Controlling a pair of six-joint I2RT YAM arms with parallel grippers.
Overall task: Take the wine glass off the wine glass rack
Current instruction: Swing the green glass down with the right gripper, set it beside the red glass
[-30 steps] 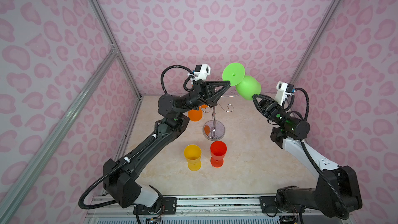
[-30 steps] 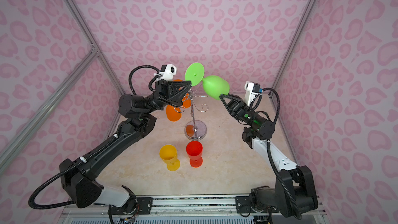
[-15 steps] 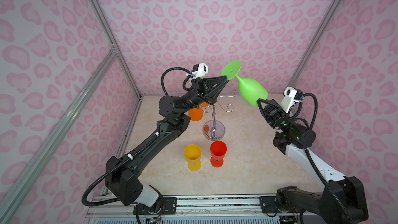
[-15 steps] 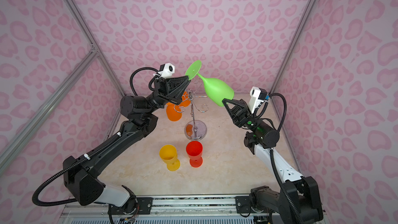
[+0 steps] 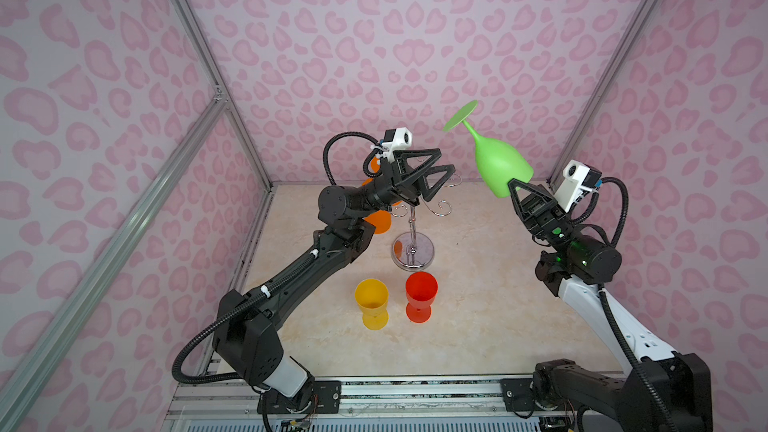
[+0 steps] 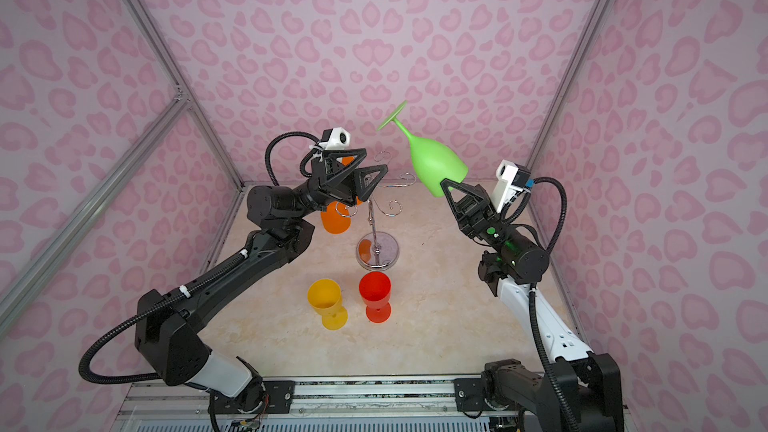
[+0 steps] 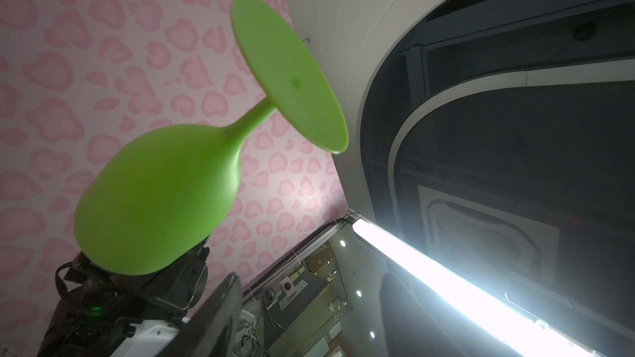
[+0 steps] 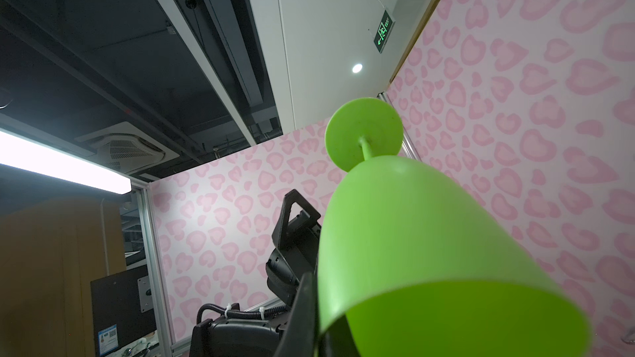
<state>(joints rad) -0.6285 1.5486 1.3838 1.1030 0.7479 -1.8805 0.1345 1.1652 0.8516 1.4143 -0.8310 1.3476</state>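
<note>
Holding green wine glass (image 5: pixel 500 164) clear of the rack (image 5: pixel 412 248), right gripper (image 5: pixel 515 187) clamped on its rim.
Glass sits right of centre in the upper middle of both top views. It is tilted upside down, foot up-left, bowl mouth down-right in the pincer, touching nothing else. Left gripper (image 5: pixel 446 160) is wide and empty, just left of the glass, above the rack's curled arms. Rack stands centre frame on the table (image 5: pixel 478 305). Orange glass (image 5: pixel 379 221) hangs at the rack's left side, partly hidden. Yellow glass (image 5: pixel 371 299) and red glass (image 5: pixel 421 290) stand upright side by side, just below the rack base.
</note>
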